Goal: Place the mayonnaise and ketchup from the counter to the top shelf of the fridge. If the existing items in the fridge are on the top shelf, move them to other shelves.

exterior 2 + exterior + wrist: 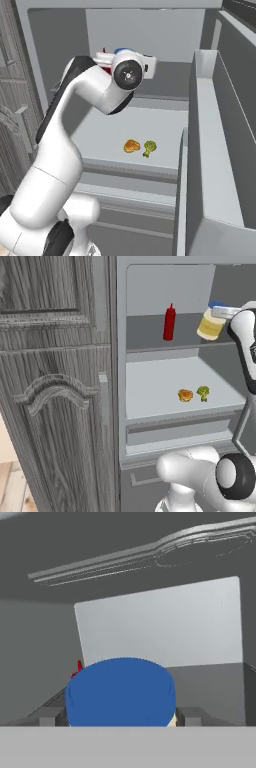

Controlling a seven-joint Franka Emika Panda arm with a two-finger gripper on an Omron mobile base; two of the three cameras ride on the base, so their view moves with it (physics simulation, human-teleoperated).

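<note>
The fridge stands open. On its dark top shelf the red ketchup stands upright at the middle. To its right the mayonnaise, a cream jar with a blue lid, hangs tilted just above the same shelf. My gripper is shut on its lid end. In the hand view the blue lid of the mayonnaise sits between my fingertips, with a sliver of ketchup to its left. The existing items, an orange bun and a broccoli floret, lie on the pale shelf below.
A grey wood-grain cabinet stands left of the fridge. The open fridge door runs along the right side. A grey drawer sits under the pale shelf. My white arm reaches up in front of the shelves.
</note>
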